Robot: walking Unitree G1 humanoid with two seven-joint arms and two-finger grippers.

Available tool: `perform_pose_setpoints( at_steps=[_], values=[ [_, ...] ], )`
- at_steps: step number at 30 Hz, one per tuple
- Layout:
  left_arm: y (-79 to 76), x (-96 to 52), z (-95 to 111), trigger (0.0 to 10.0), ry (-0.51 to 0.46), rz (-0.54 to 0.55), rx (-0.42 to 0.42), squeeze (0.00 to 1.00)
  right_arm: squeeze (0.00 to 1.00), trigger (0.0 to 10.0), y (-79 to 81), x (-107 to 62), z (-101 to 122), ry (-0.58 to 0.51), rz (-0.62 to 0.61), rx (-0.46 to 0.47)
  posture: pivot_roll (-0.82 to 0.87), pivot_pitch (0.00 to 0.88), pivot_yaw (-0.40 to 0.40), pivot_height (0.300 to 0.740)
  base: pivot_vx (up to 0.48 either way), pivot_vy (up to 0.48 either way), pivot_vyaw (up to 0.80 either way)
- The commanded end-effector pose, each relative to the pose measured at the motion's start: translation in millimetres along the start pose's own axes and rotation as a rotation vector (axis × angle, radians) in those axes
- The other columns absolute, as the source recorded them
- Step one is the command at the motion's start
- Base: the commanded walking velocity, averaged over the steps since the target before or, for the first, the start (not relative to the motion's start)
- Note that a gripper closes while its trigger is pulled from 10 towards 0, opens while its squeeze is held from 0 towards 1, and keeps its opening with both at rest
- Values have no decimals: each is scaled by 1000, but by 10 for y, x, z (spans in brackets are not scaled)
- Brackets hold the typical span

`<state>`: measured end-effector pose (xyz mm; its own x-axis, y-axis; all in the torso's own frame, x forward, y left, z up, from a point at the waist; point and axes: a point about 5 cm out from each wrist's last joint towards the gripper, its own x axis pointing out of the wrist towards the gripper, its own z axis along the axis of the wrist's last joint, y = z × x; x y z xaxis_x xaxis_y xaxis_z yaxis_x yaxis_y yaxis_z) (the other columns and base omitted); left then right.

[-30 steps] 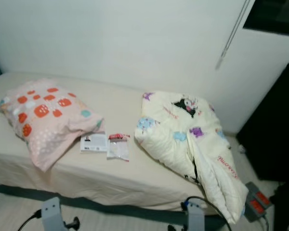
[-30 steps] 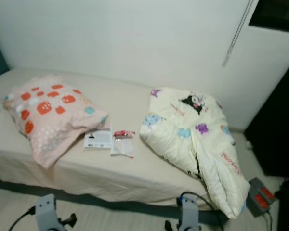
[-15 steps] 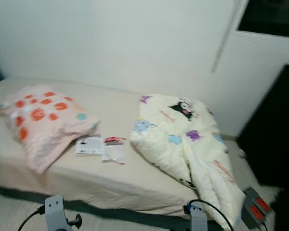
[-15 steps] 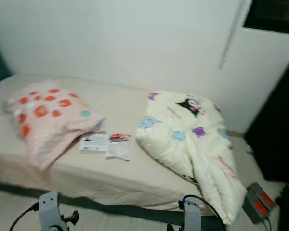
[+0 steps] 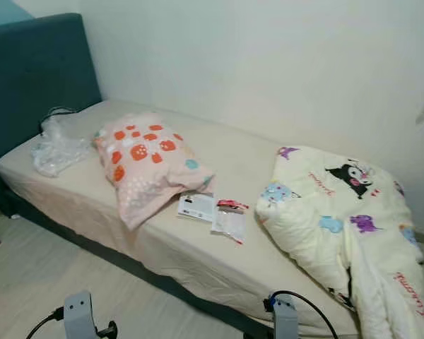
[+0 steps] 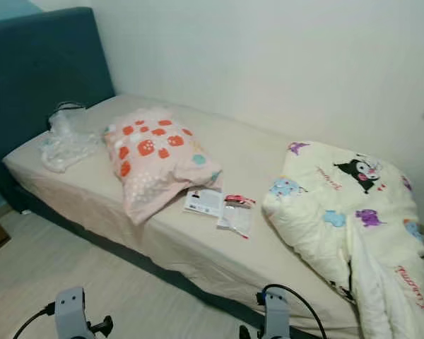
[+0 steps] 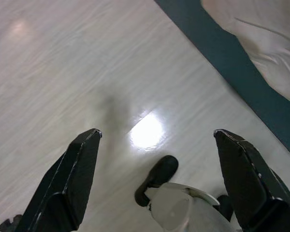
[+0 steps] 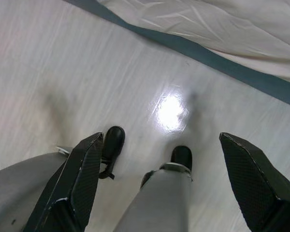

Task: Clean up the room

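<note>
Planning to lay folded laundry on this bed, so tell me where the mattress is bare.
Bare strips: between the pillow and the wall, and between the packets and the comforter. The headboard end is crowded by a plastic bag.

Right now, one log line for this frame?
phase: surveying bed | pillow, packets, duvet on it | left tool open, idle | right tool open, idle

We count one bed (image 5: 162, 247) with a beige sheet and a teal headboard (image 5: 28, 63). On it lie one pink pillow with orange spots (image 5: 147, 164), one cream cartoon-print quilt (image 5: 339, 226), one crumpled clear plastic bag (image 5: 56, 145), one white printed card (image 5: 196, 207) and one small clear packet with a red top (image 5: 230, 220).
</note>
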<state>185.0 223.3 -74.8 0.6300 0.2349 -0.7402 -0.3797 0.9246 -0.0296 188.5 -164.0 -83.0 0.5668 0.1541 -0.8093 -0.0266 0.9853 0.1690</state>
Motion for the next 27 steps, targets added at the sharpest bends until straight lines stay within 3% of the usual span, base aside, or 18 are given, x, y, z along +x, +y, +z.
perform_pose_setpoints(
  at_steps=[1, 22, 27],
  values=[
    [10, -3, -8, 10000, 1, -5, 12, 0, 0, 10000, -10, -5, -30, 6, -22, -12, 18, 0, -89, 740, 0, 0, 0],
    [-65, 7, 29, 10000, -12, -41, 31, 0, 0, 10000, -56, 17, 187, -22, -42, -5, 11, 0, -89, 740, 420, 0, 0],
    [-50, 5, 9, 10000, 0, -32, 13, 0, 0, 10000, -75, 14, 209, -25, -43, -7, 12, 0, -87, 740, 125, 0, 0]
  ],
)
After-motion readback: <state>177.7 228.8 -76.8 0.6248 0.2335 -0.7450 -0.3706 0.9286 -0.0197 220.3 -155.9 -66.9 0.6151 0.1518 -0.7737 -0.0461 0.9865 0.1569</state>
